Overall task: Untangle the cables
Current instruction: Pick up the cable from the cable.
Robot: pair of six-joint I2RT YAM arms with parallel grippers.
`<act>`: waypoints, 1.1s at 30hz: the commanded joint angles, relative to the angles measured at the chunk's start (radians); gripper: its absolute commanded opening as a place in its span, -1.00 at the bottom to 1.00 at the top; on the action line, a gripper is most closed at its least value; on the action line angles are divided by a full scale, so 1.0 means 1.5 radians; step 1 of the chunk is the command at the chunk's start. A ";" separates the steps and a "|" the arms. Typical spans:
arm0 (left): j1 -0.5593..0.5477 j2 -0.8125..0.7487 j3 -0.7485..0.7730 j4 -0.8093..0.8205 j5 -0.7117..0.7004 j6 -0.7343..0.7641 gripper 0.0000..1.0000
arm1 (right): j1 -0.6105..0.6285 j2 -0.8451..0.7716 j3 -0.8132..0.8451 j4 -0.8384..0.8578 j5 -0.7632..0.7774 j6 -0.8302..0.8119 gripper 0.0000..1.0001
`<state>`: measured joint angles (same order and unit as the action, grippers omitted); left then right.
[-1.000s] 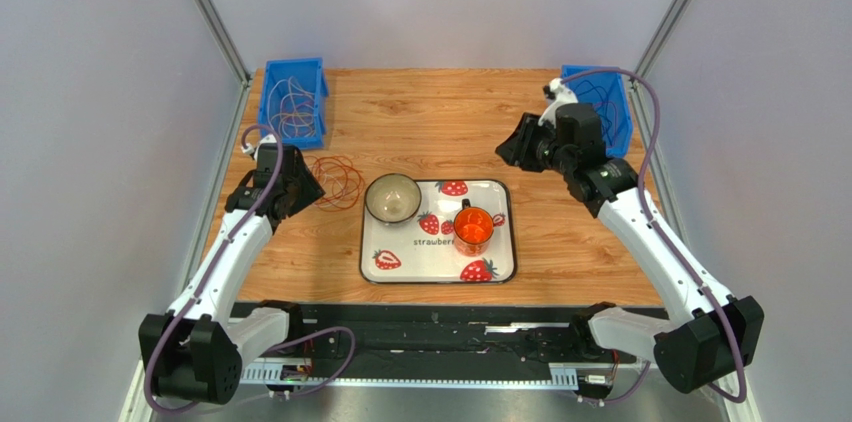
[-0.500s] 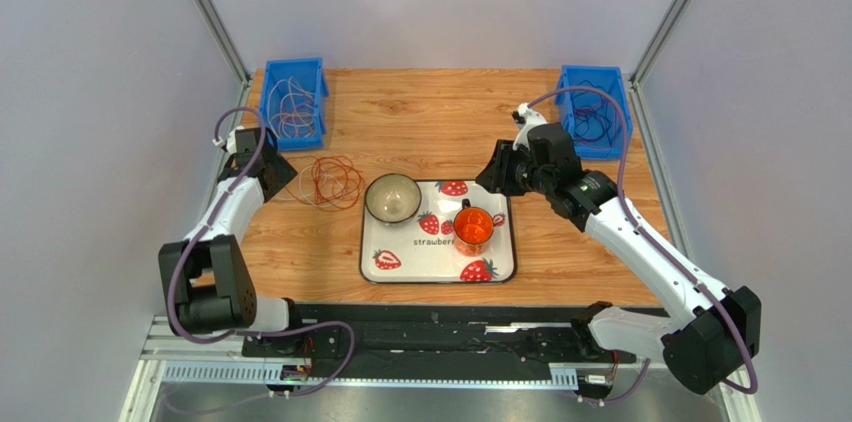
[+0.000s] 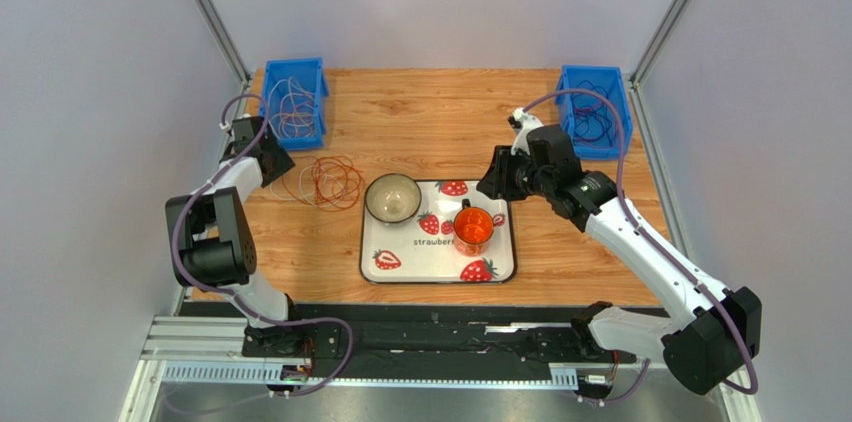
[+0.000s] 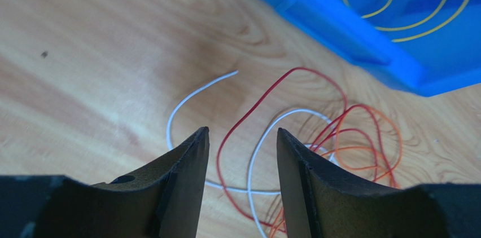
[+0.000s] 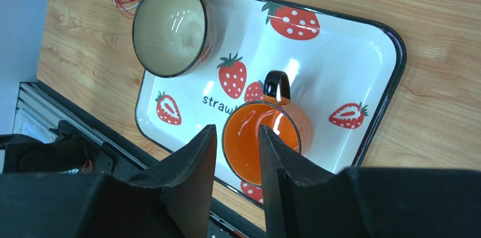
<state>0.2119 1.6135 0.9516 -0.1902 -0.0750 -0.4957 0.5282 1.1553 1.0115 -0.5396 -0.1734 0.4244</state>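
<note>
Progress, judged from the layout: partway.
- Cables (image 3: 328,182): a loose tangle of red, orange and white loops lies on the desk (image 3: 430,122), just left of the bowl (image 3: 392,198). These remain to be separated.
- Left blue bin (image 3: 297,141) holds yellow and white loops; right blue bin (image 3: 597,70) holds dark ones. Probably already sorted.

Left hand (image 4: 241,136): fingers apart, nothing between them. It is low over the desk at the tangle's left edge, and the red and white strands run just beyond its tips.

Right hand (image 5: 237,136): fingers narrowly apart, empty, above the orange mug (image 3: 473,227) on the tray (image 3: 508,242), well apart from the tangle.
</note>
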 commanded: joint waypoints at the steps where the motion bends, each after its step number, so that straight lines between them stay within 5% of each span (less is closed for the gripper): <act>1: 0.003 0.051 0.071 0.009 0.045 0.037 0.11 | 0.004 -0.001 0.017 0.003 -0.019 -0.016 -0.27; 13: 0.004 0.109 0.132 -0.075 0.035 0.044 -0.28 | 0.004 -0.003 0.018 -0.004 -0.022 -0.018 -0.27; 17: 0.003 0.094 0.113 -0.061 0.027 0.044 -0.54 | 0.004 -0.002 0.016 -0.007 -0.021 -0.018 -0.27; 21: 0.003 0.085 0.115 -0.066 0.038 0.042 -1.00 | 0.004 -0.003 0.018 -0.009 -0.017 -0.019 -0.27; 33: -0.028 -0.094 0.142 -0.126 0.113 0.014 -1.00 | 0.005 -0.022 0.073 -0.084 0.032 -0.026 -0.28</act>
<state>0.1944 1.5921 1.1023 -0.3355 0.0475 -0.4553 0.5289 1.1603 1.0630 -0.6331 -0.1783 0.4026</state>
